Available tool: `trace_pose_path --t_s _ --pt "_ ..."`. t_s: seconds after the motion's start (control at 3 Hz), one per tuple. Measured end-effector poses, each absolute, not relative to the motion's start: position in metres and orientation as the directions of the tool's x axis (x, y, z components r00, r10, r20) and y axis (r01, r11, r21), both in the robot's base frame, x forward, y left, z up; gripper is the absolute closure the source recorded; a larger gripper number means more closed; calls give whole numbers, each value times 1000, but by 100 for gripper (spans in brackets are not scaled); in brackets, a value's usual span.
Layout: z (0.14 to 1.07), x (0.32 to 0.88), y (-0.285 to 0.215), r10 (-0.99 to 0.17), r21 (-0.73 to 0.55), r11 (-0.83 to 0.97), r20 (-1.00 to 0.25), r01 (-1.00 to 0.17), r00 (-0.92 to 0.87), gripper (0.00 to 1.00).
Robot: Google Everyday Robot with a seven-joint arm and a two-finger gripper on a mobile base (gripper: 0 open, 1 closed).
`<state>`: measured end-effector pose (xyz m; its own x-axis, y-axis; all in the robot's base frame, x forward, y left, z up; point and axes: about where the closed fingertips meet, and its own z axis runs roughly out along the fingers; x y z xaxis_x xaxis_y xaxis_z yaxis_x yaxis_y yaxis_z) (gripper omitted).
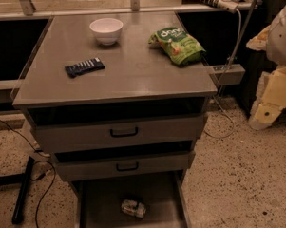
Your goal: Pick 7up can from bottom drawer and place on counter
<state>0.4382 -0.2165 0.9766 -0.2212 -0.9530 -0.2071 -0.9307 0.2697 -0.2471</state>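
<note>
The 7up can [133,208], silvery-white, dented and lying on its side, rests on the dark floor of the bottom drawer [97,201], which is pulled out at the foot of the cabinet. The counter [133,65] is the broad grey top above it. My gripper [265,112] hangs at the end of the pale arm at the right edge of the view, beside the cabinet and above the floor. It is well to the right of the can and higher than it, and it touches nothing.
On the counter stand a white bowl [106,30], a green snack bag [178,45] and a dark flat bar [84,67]. Two grey drawers with black handles [124,133] sit above the bottom drawer. Cables and a black stand [23,189] lie on the floor at left.
</note>
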Motion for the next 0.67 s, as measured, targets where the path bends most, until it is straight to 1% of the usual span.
trace_pose_path --t_s 0.67 --pt "967 436 -215 -952 -247 265 -223 -932 -212 0"
